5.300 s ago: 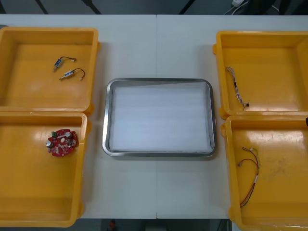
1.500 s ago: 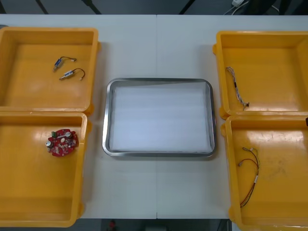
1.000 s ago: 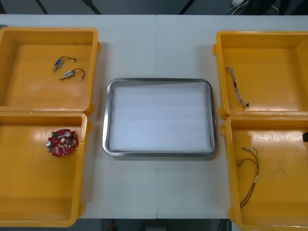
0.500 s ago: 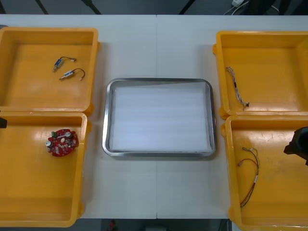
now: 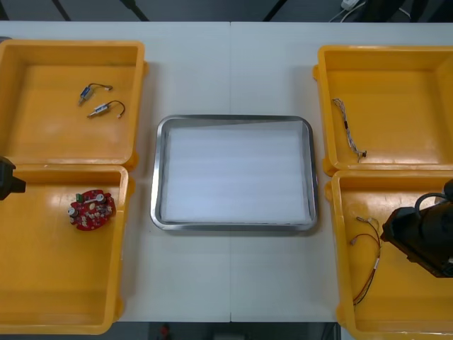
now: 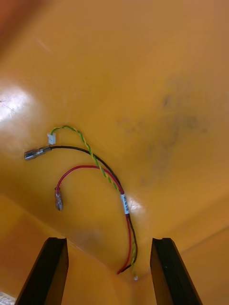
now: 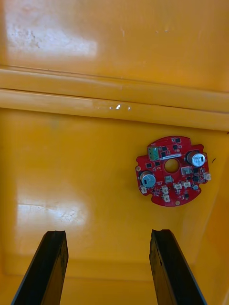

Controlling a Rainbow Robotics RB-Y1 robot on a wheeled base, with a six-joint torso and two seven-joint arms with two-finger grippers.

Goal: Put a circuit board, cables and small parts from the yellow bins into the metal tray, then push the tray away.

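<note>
Electronics workbench: a light table (image 5: pixel 233 64) holds four bins (image 5: pixel 42 134) stocked with cables (image 5: pixel 350 133), small metal parts (image 5: pixel 99 108) and a board (image 5: pixel 91 210), flanking a tray (image 5: pixel 233 119).

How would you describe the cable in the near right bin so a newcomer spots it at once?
On the robot's right, take the nearer yellow bin, under the open right gripper. The red and yellow cable lies alone on its floor in a long curve. Unlike the pale twisted cable in the farther bin, it splits into red, black and yellow-green ends.
</note>
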